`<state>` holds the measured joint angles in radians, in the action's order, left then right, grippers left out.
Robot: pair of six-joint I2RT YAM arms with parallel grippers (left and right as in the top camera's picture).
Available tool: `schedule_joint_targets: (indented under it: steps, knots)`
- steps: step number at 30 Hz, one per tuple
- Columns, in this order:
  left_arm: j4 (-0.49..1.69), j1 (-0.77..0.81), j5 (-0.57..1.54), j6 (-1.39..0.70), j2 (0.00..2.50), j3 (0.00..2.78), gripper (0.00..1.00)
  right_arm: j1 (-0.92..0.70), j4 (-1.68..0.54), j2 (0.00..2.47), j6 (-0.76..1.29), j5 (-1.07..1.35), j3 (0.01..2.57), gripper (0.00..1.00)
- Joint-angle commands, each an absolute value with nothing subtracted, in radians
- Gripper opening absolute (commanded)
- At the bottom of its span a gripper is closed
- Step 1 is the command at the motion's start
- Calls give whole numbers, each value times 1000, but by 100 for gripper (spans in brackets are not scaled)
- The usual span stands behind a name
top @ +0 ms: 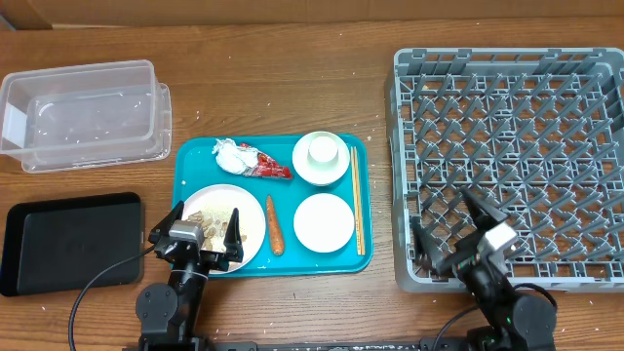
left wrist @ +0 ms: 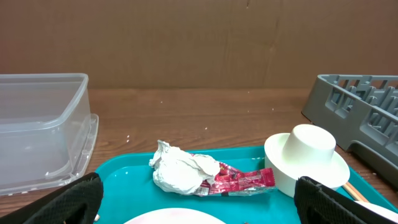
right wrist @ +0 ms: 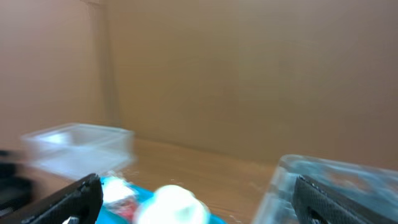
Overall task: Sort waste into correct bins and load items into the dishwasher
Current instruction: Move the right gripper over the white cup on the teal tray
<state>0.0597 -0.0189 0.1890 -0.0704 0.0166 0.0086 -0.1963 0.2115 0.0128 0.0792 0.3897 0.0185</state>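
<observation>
Tissue (top: 230,153) is lying at the teal tray's (top: 195,177) eleven o'clock; I'm planning to centre the wide-open left pincer (top: 207,220) over it; right pincer (top: 445,220) is also gaping.

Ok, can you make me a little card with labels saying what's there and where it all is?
teal tray: in the middle, holding the rubbish and dishes
rubbish on it: crumpled tissue, red-and-white wrapper, carrot, food scraps
dishes on it: plate under the scraps, small cup on a bowl, second bowl, chopsticks
clear tub: far left
black tray: near left
dish rack: right side, no dishes in it
left end effector: open, over the plate
right end effector: open, over the rack's near corner
</observation>
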Motion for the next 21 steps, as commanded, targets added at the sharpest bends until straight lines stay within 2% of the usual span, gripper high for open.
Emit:
schedule_joint_targets:
  steps: [1,3,5,10,16,21]
  knots:
    - [62,-13,173,-48,4,5,100,-196,261,3,136,689,8,100]
    - [62,-13,173,-48,4,5,100,-196,321,3,150,759,8,100]
    - [62,-13,173,-48,4,5,100,-196,408,3,252,775,8,100]
    - [62,-13,173,-48,4,5,100,-195,505,3,447,600,14,100]
    - [62,-13,174,-48,4,5,100,-195,492,39,474,439,91,100]
    - [62,-13,173,-47,4,5,100,-195,483,200,464,439,254,100]
